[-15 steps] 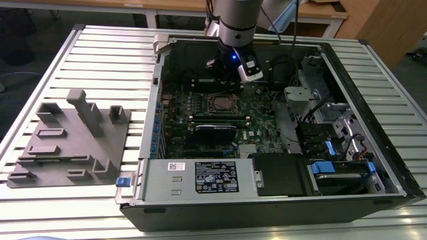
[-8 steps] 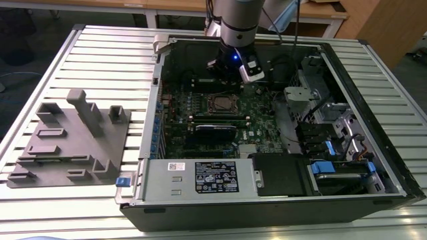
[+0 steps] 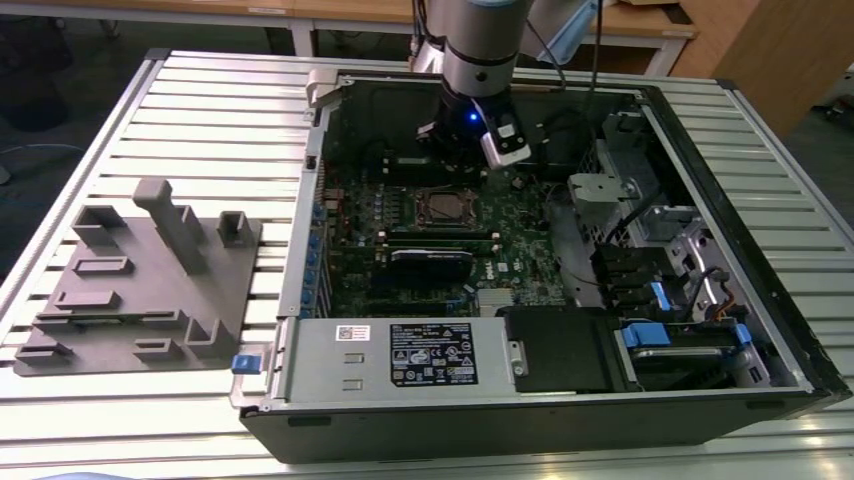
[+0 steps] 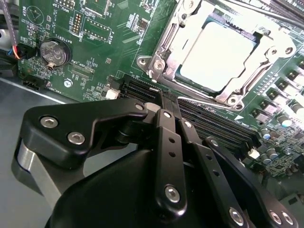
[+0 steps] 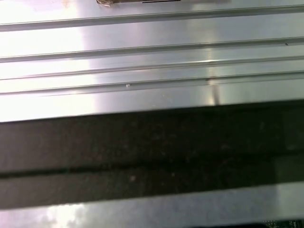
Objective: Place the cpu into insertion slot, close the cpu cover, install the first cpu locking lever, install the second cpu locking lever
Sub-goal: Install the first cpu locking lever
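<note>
My hand: black gripper (image 4: 167, 103) clenched empty, near the slot.
Cpu: flat silvery-tan square chip (image 4: 216, 57) seated in silvery-rimmed square insertion slot (image 4: 147, 64).
Cover: thin silvery frame (image 4: 259, 76) lowered over slot.

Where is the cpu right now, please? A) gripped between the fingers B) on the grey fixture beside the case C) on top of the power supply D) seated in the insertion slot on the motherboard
D: in the second wrist view the cpu sits in the insertion slot, its pale metal top showing, apart from the shut fingers.
</note>
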Motion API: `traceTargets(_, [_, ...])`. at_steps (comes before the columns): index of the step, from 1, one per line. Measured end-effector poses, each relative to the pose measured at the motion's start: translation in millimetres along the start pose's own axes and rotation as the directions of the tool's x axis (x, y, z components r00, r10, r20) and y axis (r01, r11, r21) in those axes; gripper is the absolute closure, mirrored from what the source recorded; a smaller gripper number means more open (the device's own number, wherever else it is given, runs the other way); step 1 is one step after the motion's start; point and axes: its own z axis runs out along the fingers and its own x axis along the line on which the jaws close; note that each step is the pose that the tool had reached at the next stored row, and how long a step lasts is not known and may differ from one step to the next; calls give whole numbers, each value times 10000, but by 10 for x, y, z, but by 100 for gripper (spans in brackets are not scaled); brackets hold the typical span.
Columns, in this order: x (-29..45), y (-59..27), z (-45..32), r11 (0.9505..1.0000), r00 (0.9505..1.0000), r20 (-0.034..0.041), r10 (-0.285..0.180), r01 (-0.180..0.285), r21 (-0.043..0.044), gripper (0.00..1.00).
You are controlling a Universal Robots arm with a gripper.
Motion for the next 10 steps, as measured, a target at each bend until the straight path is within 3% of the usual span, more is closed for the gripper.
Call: traceTargets(10, [-1, -4, 32, 10000, 10000, 4, -3, 3, 44, 89])
